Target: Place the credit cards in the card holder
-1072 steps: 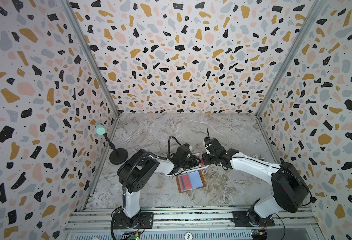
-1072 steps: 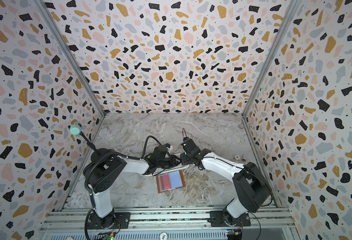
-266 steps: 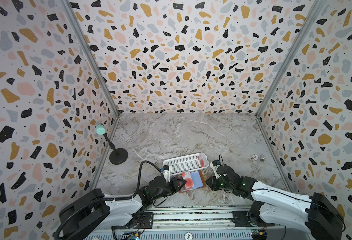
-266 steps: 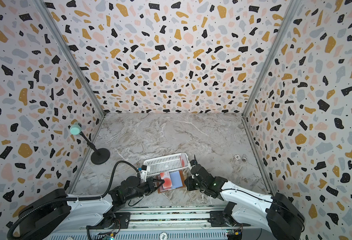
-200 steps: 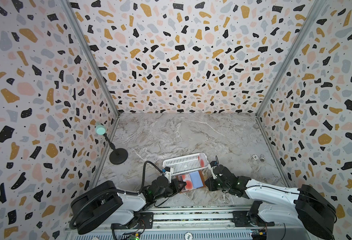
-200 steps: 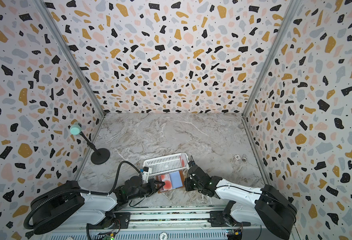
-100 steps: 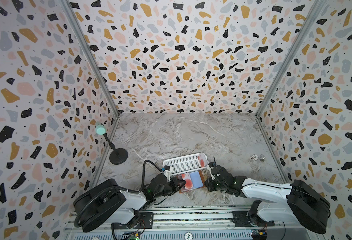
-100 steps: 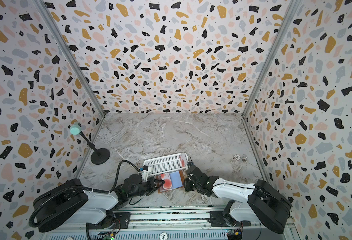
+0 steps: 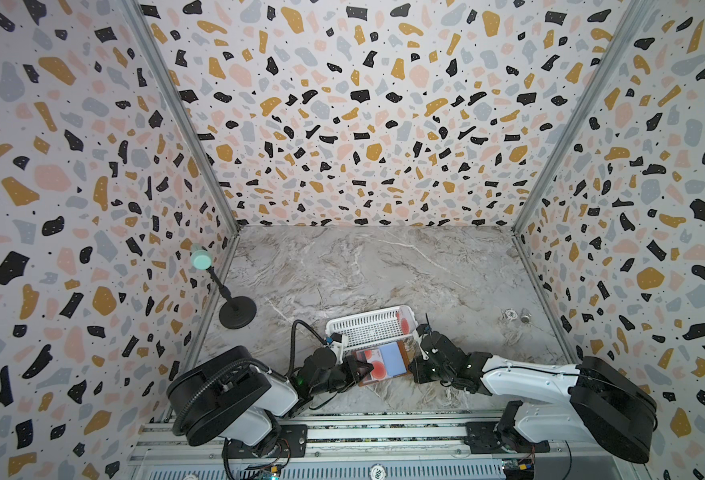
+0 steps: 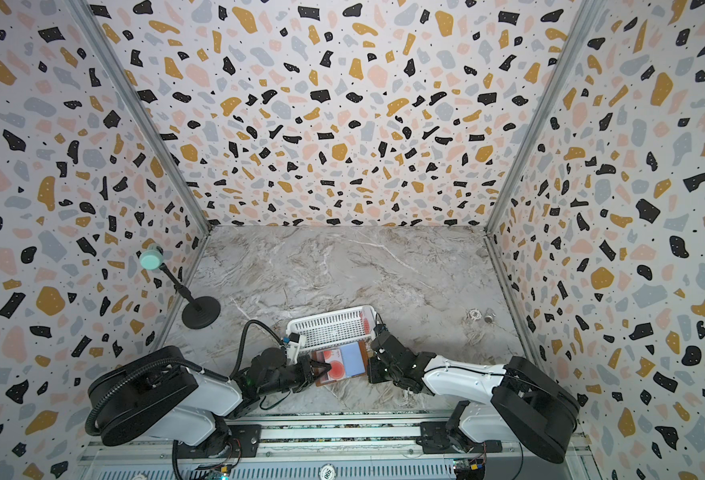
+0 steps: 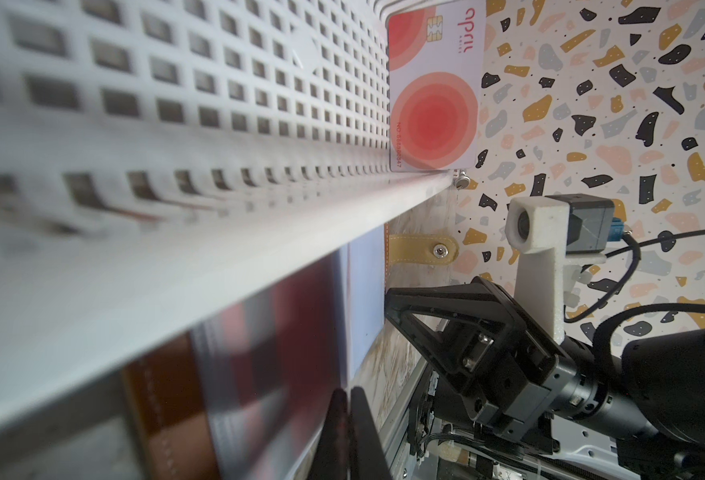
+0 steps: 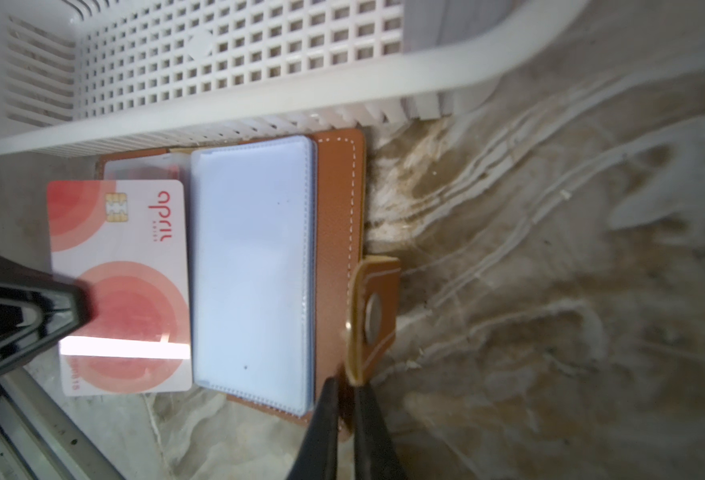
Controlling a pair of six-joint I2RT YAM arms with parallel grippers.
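Note:
The tan card holder lies open on the marble floor just in front of the basket, pale blue sleeves up. My left gripper is shut on one credit card, which lies flat over the holder's left half. The red-blobbed card's inner edge meets the sleeve stack. My right gripper is pinched on the holder's right cover edge, right beside the snap tab. A second credit card stands on edge inside the basket's right end.
The white slotted basket touches the holder's far edge. A black round-footed stand with a green top is at the left wall. Small metal bits lie near the right wall. The metal rail runs along the front.
Both grippers came forward from over the basket several seconds ago to the holder's two sides. In the last second the right jaws narrowed onto the cover edge; the left kept its card.

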